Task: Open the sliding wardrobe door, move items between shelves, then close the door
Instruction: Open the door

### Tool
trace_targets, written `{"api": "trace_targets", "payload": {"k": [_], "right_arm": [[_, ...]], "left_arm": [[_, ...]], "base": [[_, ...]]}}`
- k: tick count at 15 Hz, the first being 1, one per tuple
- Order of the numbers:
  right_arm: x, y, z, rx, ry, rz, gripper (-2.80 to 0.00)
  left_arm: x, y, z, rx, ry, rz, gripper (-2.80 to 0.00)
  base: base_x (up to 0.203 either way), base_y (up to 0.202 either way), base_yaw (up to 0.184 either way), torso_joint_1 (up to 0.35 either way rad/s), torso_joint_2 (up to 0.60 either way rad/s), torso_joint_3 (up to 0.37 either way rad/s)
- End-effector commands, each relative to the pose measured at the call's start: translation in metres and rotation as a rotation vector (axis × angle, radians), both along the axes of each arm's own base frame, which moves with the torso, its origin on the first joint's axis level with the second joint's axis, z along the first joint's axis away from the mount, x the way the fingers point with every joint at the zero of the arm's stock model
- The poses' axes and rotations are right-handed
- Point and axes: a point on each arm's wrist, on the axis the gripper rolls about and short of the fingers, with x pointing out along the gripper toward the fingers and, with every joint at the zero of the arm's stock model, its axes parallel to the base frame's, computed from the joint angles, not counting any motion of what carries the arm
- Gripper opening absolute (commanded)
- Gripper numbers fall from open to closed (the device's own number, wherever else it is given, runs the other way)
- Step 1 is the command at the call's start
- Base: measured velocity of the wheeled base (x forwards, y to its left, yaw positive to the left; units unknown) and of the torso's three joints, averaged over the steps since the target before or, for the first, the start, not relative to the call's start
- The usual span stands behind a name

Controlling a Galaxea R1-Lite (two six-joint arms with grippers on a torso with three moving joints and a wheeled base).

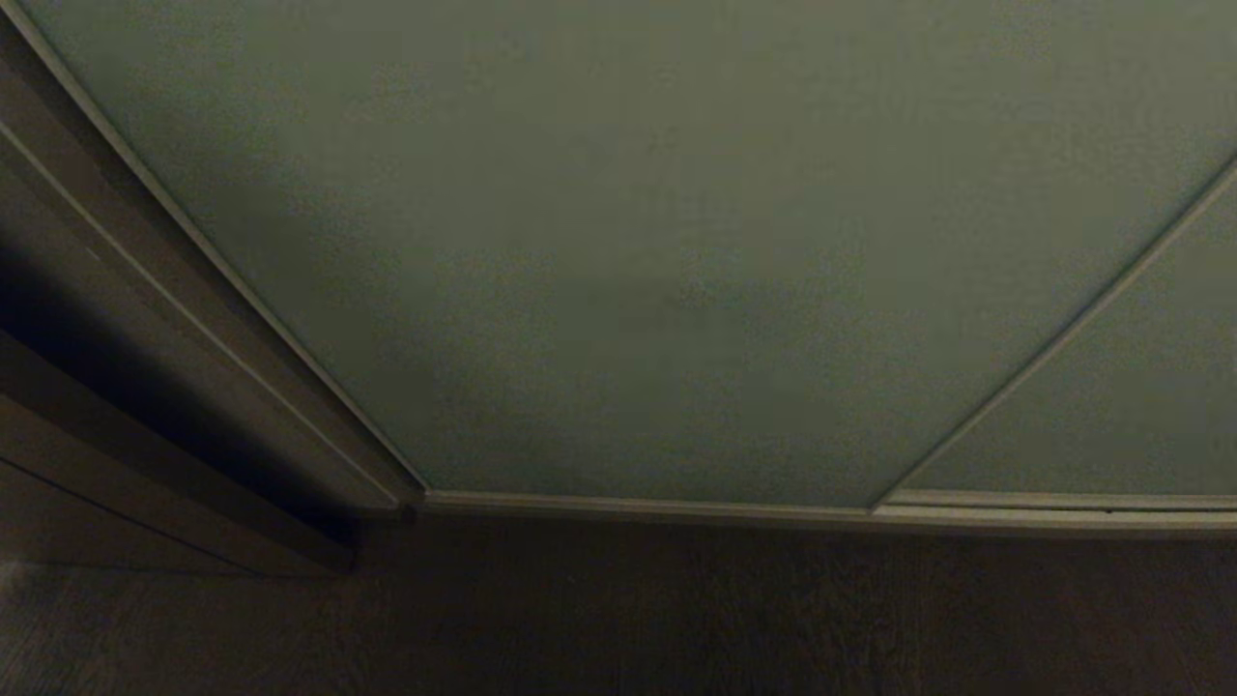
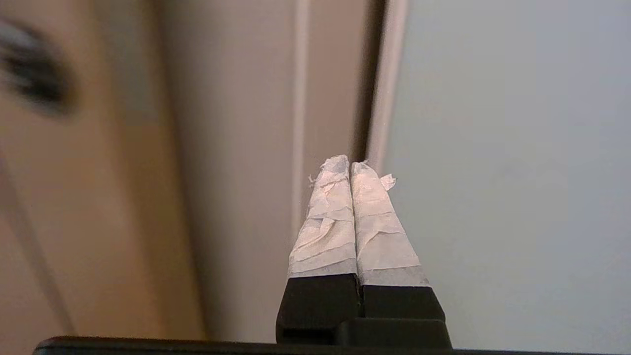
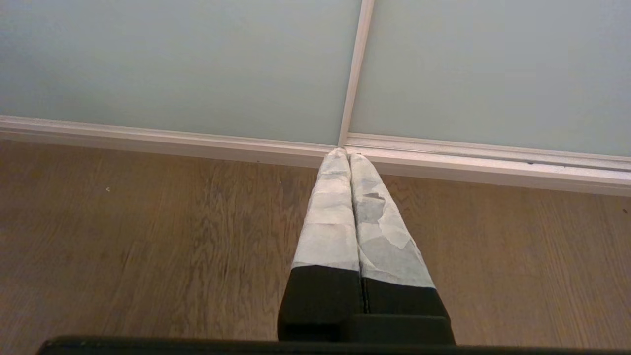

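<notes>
Left tool (image 2: 351, 165) beside sliding wardrobe door (image 2: 508, 148) edge

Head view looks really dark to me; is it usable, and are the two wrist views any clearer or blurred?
Head view: dim and curved by the lens, yet the matte pale grey-green sliding wardrobe door and its slim frame still read. Left wrist view: bright, streaked with blur beside the sharp, shut left gripper. Right wrist view: bright and sharp, shut right gripper over brown wooden floor.

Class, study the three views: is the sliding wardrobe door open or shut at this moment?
Shut. In the head view the sliding wardrobe door fills the opening right up to the dark wooden frame; no shelves or items show. The left wrist view shows its edge by the frame.
</notes>
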Motion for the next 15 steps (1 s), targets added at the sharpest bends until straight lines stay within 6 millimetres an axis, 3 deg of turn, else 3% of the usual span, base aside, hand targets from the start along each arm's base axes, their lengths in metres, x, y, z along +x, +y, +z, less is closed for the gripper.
{"api": "trace_targets", "payload": {"k": [1,5,15], "right_arm": [[0.000,0.000,0.000,0.000,-0.001,0.000,-2.80],[0.000,0.000,0.000,0.002,-0.001,0.000,-2.80],[0.000,0.000,0.000,0.000,-0.001,0.000,-2.80]], "left_arm": [[0.035,0.009,0.001,-0.027,0.091,-0.011,-2.80],[0.070,0.017,0.014,-0.073,0.159,-0.051,-2.80],[0.101,0.024,0.046,0.013,0.019,-0.080,-2.80]], "base": [[0.000,0.000,0.000,0.000,0.00,0.000],[0.000,0.000,0.000,0.000,0.00,0.000],[0.000,0.000,0.000,0.000,0.00,0.000]]}}
